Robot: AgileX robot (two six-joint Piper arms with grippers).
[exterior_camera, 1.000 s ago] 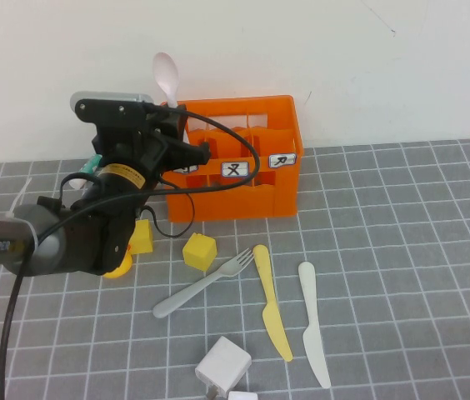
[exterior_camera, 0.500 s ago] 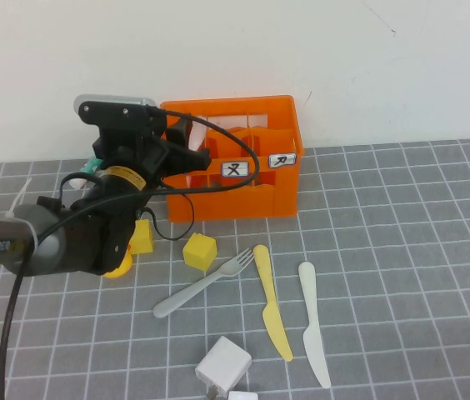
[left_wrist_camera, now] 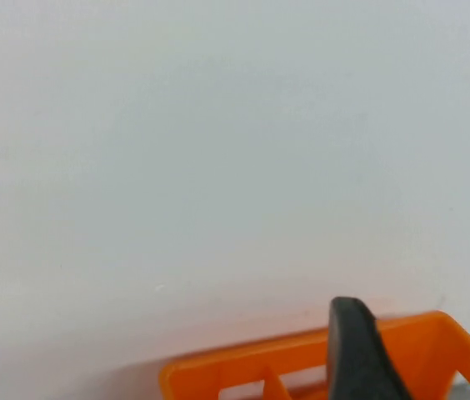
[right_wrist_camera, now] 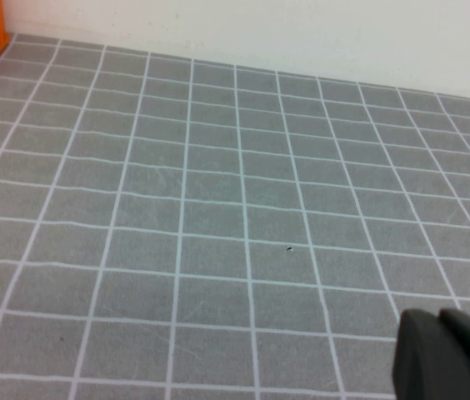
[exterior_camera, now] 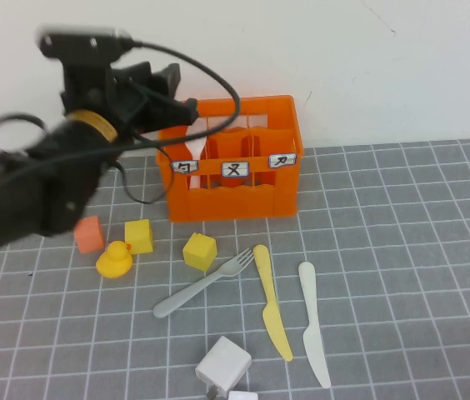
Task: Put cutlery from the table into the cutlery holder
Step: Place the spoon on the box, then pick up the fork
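The orange cutlery holder [exterior_camera: 235,179] stands at the back of the grey gridded table [exterior_camera: 402,233]. My left gripper [exterior_camera: 175,90] hovers above the holder's left end, open and empty; in the left wrist view its fingers [left_wrist_camera: 356,350] frame the holder's rim [left_wrist_camera: 302,358]. A pale shape, probably the spoon [exterior_camera: 192,137], shows inside the left compartment. On the table in front lie the grey-green fork [exterior_camera: 206,283], the pale yellow knife [exterior_camera: 272,312] and the white knife [exterior_camera: 314,325]. My right gripper [right_wrist_camera: 456,354] is shut, low over bare table, out of the high view.
Left of the fork sit two yellow cubes [exterior_camera: 139,236] [exterior_camera: 200,250], an orange cube [exterior_camera: 89,233] and a yellow duck [exterior_camera: 114,260]. A white block [exterior_camera: 222,365] lies at the front edge. A white wall runs behind the holder.
The spoon held above the holder's left end was let go and dropped inside. My left gripper opened, and the arm has risen up and away to the left.
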